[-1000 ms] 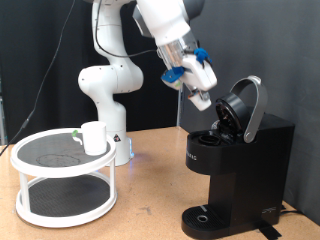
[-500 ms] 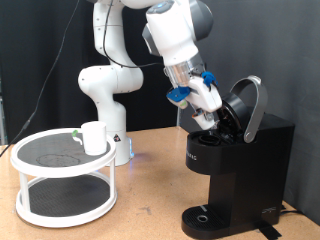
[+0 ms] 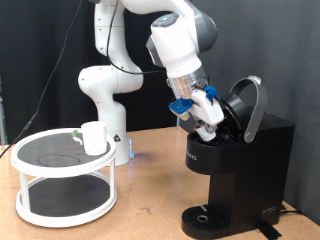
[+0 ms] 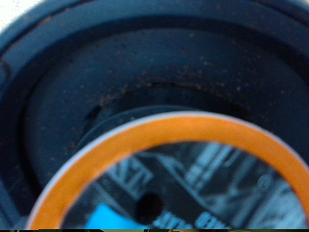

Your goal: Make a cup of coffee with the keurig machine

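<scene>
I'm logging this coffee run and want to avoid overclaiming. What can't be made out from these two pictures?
- Tool: in the exterior view its tips sit at the keurig machine opening, too small to tell open or shut; absent from the wrist view.
- Orange-ringed pod: blurred and cut off by the wrist view's edge; print unreadable.
- Cup: contents hidden by its wall.
</scene>
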Controlling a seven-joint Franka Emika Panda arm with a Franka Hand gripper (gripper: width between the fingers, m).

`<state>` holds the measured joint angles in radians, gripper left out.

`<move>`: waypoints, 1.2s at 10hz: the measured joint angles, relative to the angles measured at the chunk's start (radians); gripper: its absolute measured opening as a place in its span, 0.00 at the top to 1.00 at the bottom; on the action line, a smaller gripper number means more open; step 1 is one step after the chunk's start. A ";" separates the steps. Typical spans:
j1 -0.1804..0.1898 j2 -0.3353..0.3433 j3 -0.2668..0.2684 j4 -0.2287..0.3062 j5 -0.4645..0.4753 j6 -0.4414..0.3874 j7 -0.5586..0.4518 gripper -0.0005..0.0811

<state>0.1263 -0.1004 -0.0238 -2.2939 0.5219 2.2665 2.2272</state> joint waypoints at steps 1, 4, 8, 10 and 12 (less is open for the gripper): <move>0.000 0.004 0.004 -0.001 0.000 0.001 -0.001 0.57; 0.000 0.015 0.014 -0.002 0.001 0.001 -0.001 0.57; 0.000 0.024 0.014 -0.014 0.005 0.001 -0.002 0.19; 0.000 0.020 0.012 -0.018 0.052 0.010 -0.045 0.11; -0.002 -0.015 0.005 -0.032 0.102 0.029 -0.106 0.10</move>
<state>0.1241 -0.1149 -0.0192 -2.3264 0.6241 2.2951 2.1209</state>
